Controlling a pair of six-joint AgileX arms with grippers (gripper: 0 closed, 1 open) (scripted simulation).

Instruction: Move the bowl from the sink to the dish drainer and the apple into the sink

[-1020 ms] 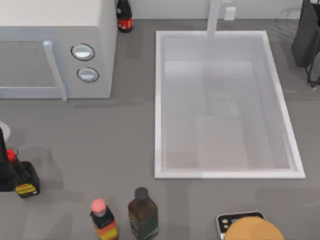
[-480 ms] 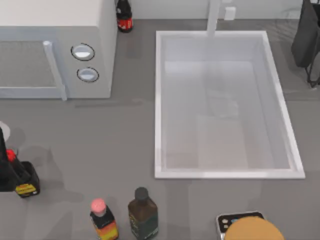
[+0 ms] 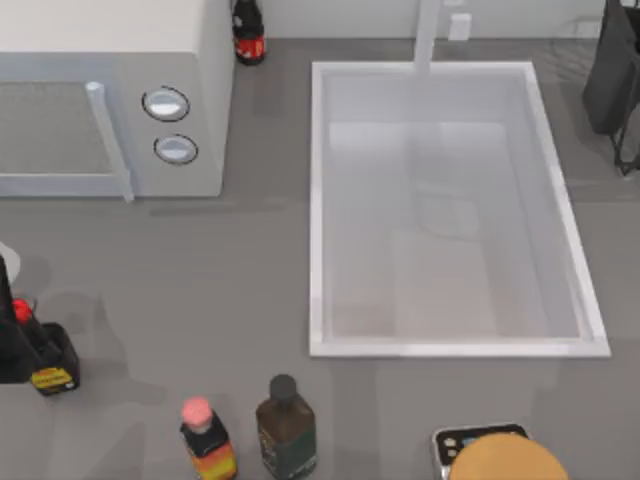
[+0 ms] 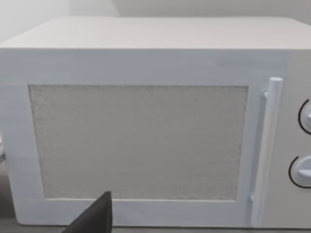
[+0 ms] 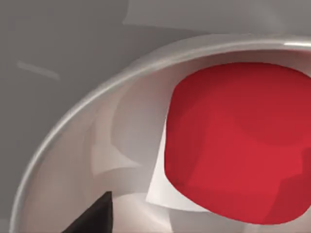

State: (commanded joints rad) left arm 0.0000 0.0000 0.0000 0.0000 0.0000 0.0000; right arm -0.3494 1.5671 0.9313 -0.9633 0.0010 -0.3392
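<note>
From above, the sink (image 3: 450,210) sits on the grey bench (image 3: 230,280), right of the microwave (image 3: 110,95). Two bottles (image 3: 285,425) stand near the sink's front left corner.

The left wrist camera faces the microwave door (image 4: 141,141).

The right wrist camera shows the apple (image 5: 238,141) close up, lying in a shiny dish (image 5: 97,121). I cannot tell either end effector's state.

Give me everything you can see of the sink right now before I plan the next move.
The sink is a large white rectangular basin with a raised white rim, set into the grey counter right of the microwave. A white tap stands at the middle of its far edge. In the top view its pale floor looks bare, with only faint lighter patches; no bowl or apple lies in it. Nothing touches the rim. The dark dish drainer stands beyond its far right corner.
</note>
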